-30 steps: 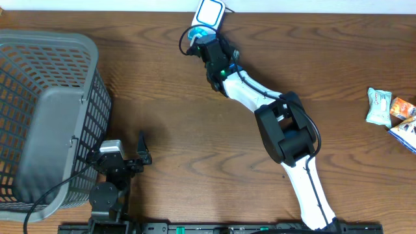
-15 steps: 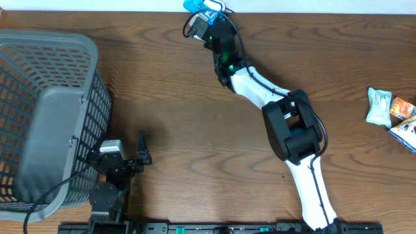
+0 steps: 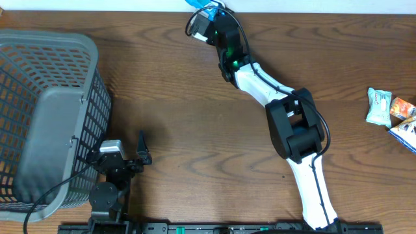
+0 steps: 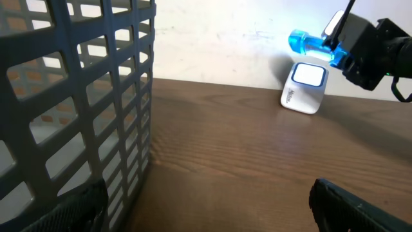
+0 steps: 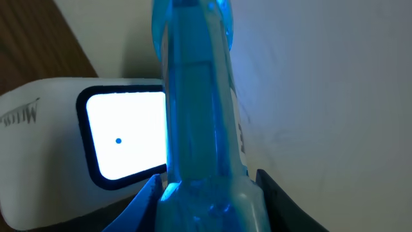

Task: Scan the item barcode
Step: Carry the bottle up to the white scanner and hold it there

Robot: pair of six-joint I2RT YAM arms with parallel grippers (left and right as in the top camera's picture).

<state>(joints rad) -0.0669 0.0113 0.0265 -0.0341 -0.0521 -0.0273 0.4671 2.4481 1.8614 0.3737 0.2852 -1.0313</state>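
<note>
The item is a translucent blue bottle (image 5: 196, 116), and my right gripper (image 5: 209, 200) is shut on its lower body. The gripper holds it just above and in front of the white scanner (image 5: 58, 161), whose lit window (image 5: 125, 135) faces it. In the left wrist view the bottle (image 4: 308, 45) hangs over the scanner (image 4: 302, 90) by the back wall, sticking out of the right gripper (image 4: 335, 51). From overhead only a blue tip (image 3: 198, 4) shows beyond the right gripper (image 3: 209, 18) at the far table edge. My left gripper (image 4: 212, 222) rests open near the front, holding nothing.
A grey mesh basket (image 3: 39, 117) fills the left side, close beside the left gripper (image 3: 123, 151). Snack packets (image 3: 379, 107) lie at the right table edge. A pale wall (image 4: 219, 38) stands right behind the scanner.
The right arm has pushed the bottle further toward the back wall, over the scanner, which no longer shows from overhead. The left arm has stayed still.
</note>
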